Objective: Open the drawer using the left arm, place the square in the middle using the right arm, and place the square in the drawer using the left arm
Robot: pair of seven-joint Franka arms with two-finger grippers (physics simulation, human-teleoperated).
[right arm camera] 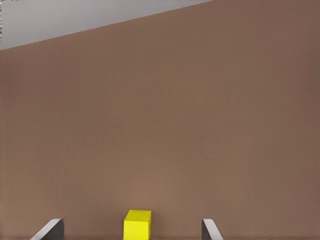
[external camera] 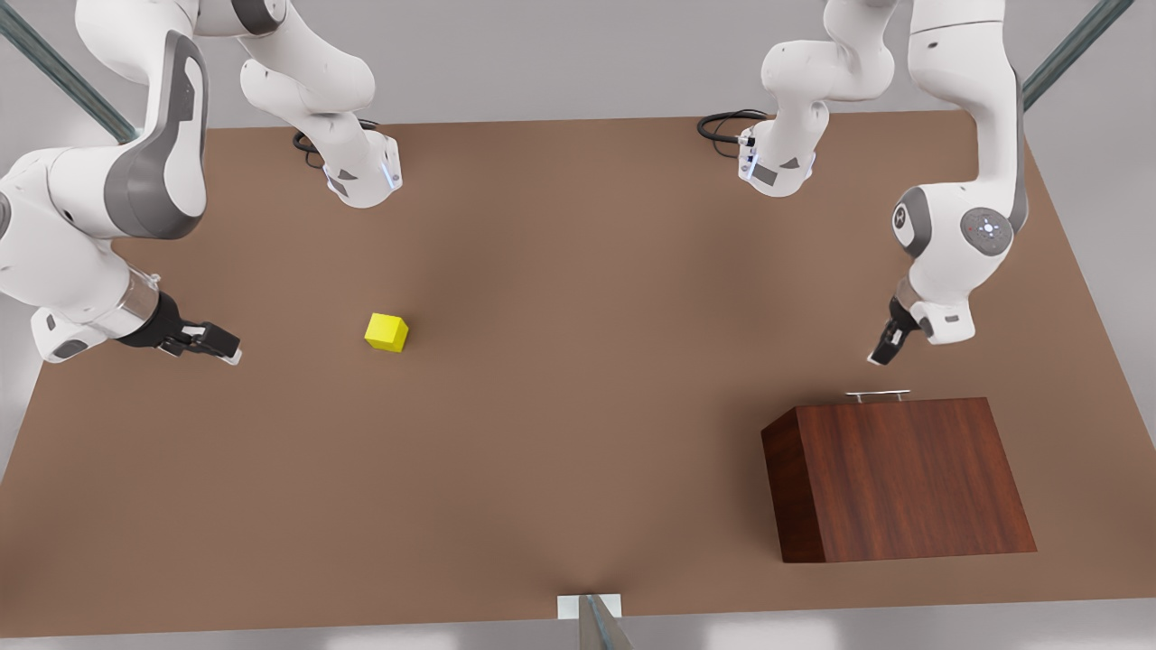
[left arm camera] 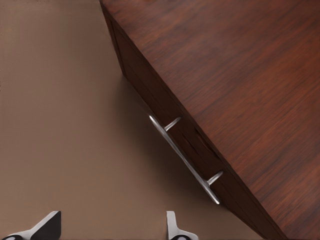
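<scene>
The drawer [left arm camera: 200,150] sits shut in the cabinet [external camera: 903,478], its handle [external camera: 878,394] facing the arms' bases, so the first step is not yet done. The left gripper [external camera: 887,348] hangs just beside that handle, fingers [left arm camera: 175,227] spread wide and pointed at the bar, placed, I judge, to close on it and pull. The square [external camera: 386,331] rests on the table [external camera: 578,235] well apart from the cabinet, toward the front view's left. The right gripper [external camera: 209,342] lies low and near it, open and empty, lined up with the square for a later grasp. The table is plain matte brown; around it are pale grey walls and slanted metal struts [external camera: 54,68].
</scene>
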